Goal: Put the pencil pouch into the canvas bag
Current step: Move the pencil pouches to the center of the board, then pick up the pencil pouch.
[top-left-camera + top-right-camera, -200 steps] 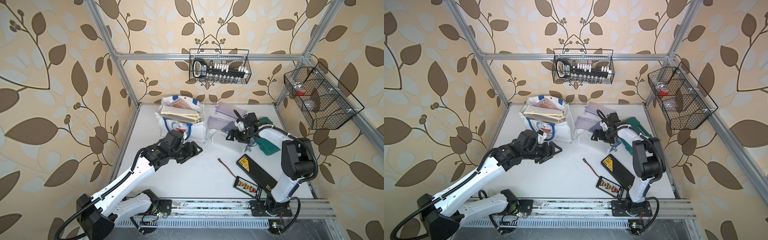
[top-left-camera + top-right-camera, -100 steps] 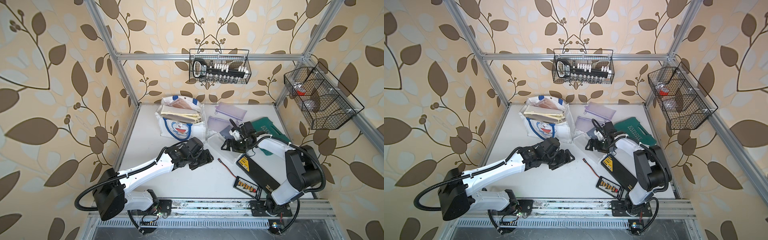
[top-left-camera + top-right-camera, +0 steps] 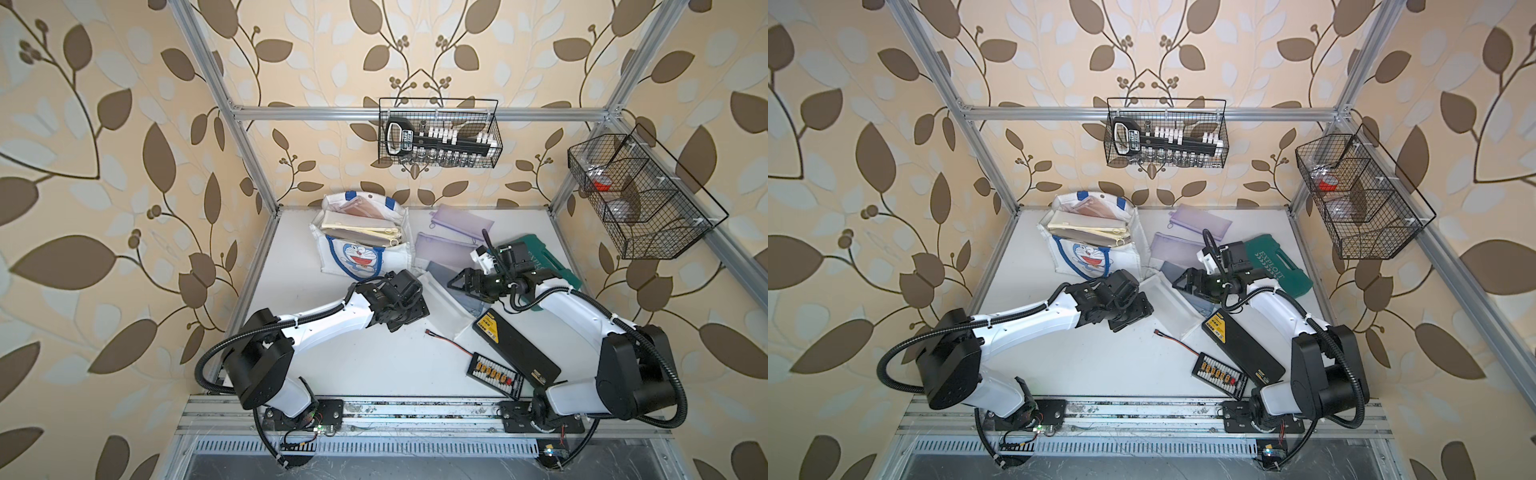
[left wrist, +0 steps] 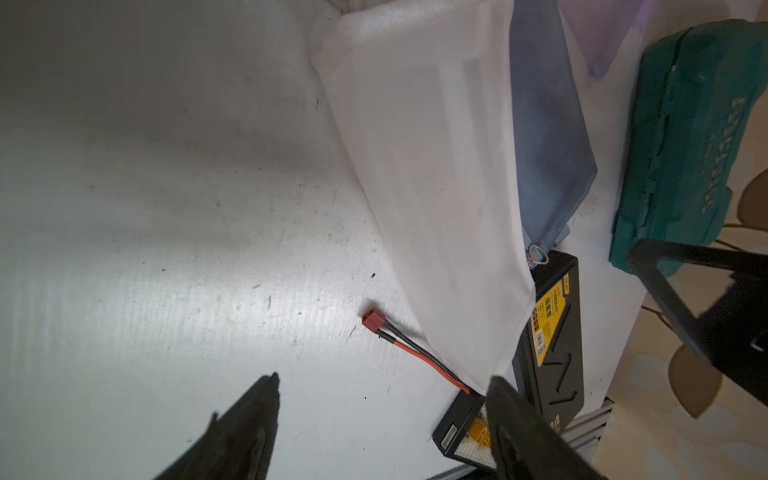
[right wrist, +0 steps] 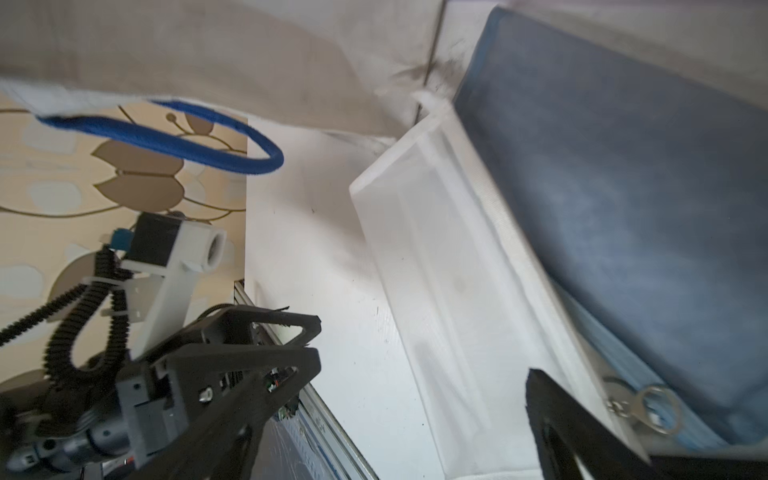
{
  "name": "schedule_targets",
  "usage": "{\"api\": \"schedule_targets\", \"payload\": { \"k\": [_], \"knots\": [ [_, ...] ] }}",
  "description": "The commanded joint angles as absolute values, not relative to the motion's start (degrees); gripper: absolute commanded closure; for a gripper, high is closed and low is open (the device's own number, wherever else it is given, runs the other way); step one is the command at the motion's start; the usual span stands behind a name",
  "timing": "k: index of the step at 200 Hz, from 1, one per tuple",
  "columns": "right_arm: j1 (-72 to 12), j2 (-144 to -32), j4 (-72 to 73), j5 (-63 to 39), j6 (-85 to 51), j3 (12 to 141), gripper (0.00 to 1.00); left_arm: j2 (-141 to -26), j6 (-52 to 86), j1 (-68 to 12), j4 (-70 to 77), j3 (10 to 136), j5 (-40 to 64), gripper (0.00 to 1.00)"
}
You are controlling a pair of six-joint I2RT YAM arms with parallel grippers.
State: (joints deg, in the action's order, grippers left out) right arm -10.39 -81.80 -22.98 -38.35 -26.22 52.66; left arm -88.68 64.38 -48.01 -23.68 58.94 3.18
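The canvas bag (image 3: pixel 360 248) (image 3: pixel 1090 249), white with blue handles and a cat face, stands at the back left with several flat pouches in it. A white translucent pencil pouch (image 3: pixel 444 305) (image 4: pixel 436 187) (image 5: pixel 449 291) lies flat on the table. It partly overlaps a blue-grey pouch (image 3: pixel 451 272) (image 4: pixel 544 124) (image 5: pixel 623 208). My left gripper (image 3: pixel 411 318) (image 4: pixel 382 382) is open and empty, low at the white pouch's left edge. My right gripper (image 3: pixel 457 286) (image 5: pixel 424 353) is open and empty above both pouches.
Two purple pouches (image 3: pixel 461 218) (image 3: pixel 440 246) lie behind them. A green tool case (image 3: pixel 548 262) is at the right. A black charger (image 3: pixel 515 347), a small connector board (image 3: pixel 494 374) and its red-tipped wire (image 4: pixel 372 322) lie at the front right. Wire baskets (image 3: pixel 438 137) hang above.
My left arm came down and a little to the right, close to the white pouch. My right gripper came forward off the back pouches, uncovering the green case.
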Motion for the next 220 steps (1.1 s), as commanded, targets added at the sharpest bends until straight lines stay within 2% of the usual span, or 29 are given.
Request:
{"api": "schedule_targets", "payload": {
  "k": [1,42,71,97,115,145,220],
  "knots": [
    [-8.55,-85.24,-27.73,-38.80,-20.83,54.40,0.05,-93.18,64.71,-47.81,-22.18,62.67,1.66,0.22],
    [-8.48,-91.61,-26.76,-37.68,-18.04,55.70,0.05,-101.96,68.31,-48.08,-21.38,68.09,2.08,0.21],
    [-8.44,-94.99,-25.05,-38.97,-17.50,54.86,0.06,-105.74,71.31,-48.08,-19.59,68.73,2.11,0.29],
    [-8.48,-95.81,-23.94,-40.20,-17.03,53.36,0.07,-108.38,71.38,-48.08,-18.36,69.76,2.77,0.50],
    [-8.44,-95.30,-24.12,-41.19,-16.88,52.74,0.08,-108.89,70.56,-48.08,-17.81,69.97,3.13,0.72],
    [-8.44,-92.88,-26.40,-41.50,-15.71,53.72,0.11,-106.57,69.62,-48.08,-16.73,67.62,3.06,1.00],
    [-8.44,-80.60,-34.45,-45.81,-14.20,56.60,0.12,-92.41,59.81,-48.41,-7.74,57.55,10.57,1.00]
  ]
}}
